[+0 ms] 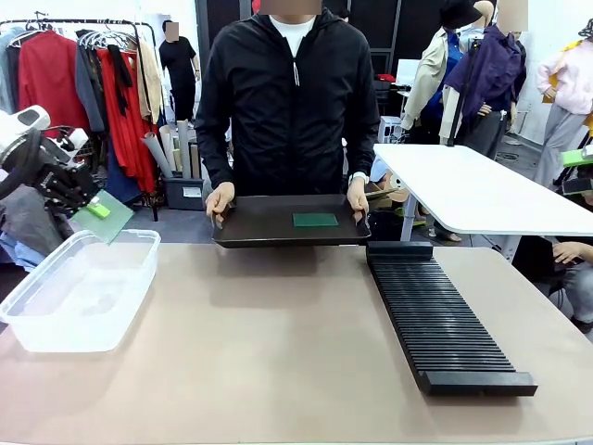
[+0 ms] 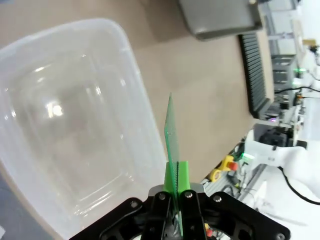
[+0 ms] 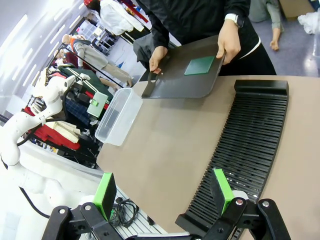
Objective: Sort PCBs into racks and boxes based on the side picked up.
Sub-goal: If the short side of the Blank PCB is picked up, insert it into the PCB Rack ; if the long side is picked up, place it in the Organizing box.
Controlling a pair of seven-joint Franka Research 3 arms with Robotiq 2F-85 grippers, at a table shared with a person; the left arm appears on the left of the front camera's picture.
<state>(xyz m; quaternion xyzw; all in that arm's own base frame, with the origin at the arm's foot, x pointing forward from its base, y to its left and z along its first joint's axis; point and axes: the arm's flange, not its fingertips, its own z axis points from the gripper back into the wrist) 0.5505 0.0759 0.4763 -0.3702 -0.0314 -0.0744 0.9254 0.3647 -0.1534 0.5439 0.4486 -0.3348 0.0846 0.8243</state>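
Observation:
My left gripper (image 1: 93, 206) is shut on a thin green PCB (image 1: 104, 216), held tilted above the far left corner of the clear plastic box (image 1: 79, 289). In the left wrist view that PCB (image 2: 172, 135) stands edge-on between the green pads (image 2: 183, 175), over the box's rim (image 2: 131, 85). A second PCB (image 1: 315, 220) lies flat on a shallow black tray (image 1: 269, 227) that a person holds with both hands at the far edge. The long black slotted rack (image 1: 440, 320) lies at the right. My right gripper (image 3: 165, 192) is open, high up, off to the right of the rack.
The tan table (image 1: 278, 352) has free room between box and rack. A white table (image 1: 482, 190) stands at the back right. Clothes rails and other people are behind the person.

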